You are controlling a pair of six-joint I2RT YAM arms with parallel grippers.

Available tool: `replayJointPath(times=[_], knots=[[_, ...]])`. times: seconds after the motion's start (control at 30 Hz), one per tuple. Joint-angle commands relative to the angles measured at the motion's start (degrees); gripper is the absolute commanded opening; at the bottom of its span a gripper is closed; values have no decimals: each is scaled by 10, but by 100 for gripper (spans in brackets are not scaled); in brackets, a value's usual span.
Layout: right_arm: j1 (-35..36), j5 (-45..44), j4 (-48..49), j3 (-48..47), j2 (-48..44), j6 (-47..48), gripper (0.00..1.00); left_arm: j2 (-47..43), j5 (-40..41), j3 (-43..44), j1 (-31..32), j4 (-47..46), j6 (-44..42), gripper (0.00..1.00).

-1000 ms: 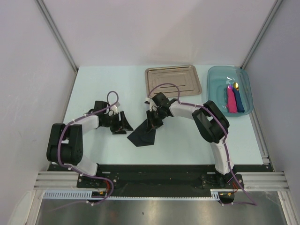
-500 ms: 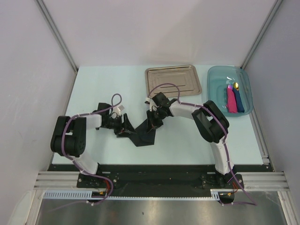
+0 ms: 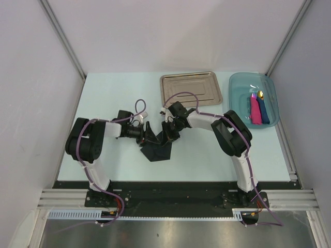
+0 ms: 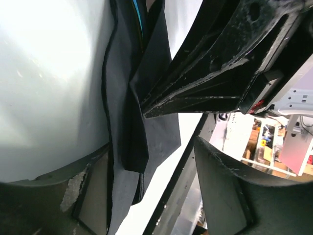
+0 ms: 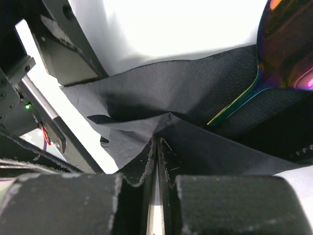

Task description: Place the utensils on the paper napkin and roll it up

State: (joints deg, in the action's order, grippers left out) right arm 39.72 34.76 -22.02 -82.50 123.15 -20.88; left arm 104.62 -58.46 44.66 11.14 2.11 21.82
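The black paper napkin [image 3: 155, 151] lies crumpled on the table between my two grippers, partly lifted. My right gripper [image 3: 168, 135] is shut on a raised fold of the napkin [image 5: 161, 93], its fingertips [image 5: 156, 142] pinched together. One utensil's shiny iridescent end [image 5: 288, 44] rests on the napkin beside that fold. The dark utensil cannot be made out. My left gripper [image 3: 149, 137] stands open at the napkin's left edge. In its wrist view the napkin [image 4: 122, 98] hangs between the left gripper's [image 4: 151, 161] fingers, close against one finger [image 4: 54, 196].
A steel tray [image 3: 190, 89] sits at the back centre. A clear blue bin [image 3: 240, 98] at the back right holds a pink roll [image 3: 255, 111] and a dark blue roll [image 3: 264, 109]. The two grippers are very close to each other.
My left arm has swung right and its open gripper has reached the napkin's left edge. The right gripper has kept its pinch in place.
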Motion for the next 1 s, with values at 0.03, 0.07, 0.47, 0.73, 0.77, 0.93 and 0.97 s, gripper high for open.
replayJointPath(times=[0.03, 0.07, 0.47, 0.73, 0.77, 0.93, 0.97], knots=[[4, -54, -1, -1, 39, 18, 7, 5, 72, 2, -22, 36, -71, 65], [3, -54, -1, -2, 39, 18, 7, -4, 73, -1, -29, 49, -73, 63], [4, -55, 3, 0, 42, 15, 7, -69, 32, -19, -54, 142, -62, 26], [4, -53, 8, -3, 46, 7, 6, -98, -2, -3, 3, 65, 1, 0], [4, -52, 8, -4, 47, 5, 6, -88, 2, -1, 9, 61, 10, 0], [4, -51, 9, -4, 45, 1, 6, -50, 24, 9, 47, 32, 22, 0], [4, -50, 10, -3, 46, 1, 6, -44, 28, 10, 50, 26, 23, 0]])
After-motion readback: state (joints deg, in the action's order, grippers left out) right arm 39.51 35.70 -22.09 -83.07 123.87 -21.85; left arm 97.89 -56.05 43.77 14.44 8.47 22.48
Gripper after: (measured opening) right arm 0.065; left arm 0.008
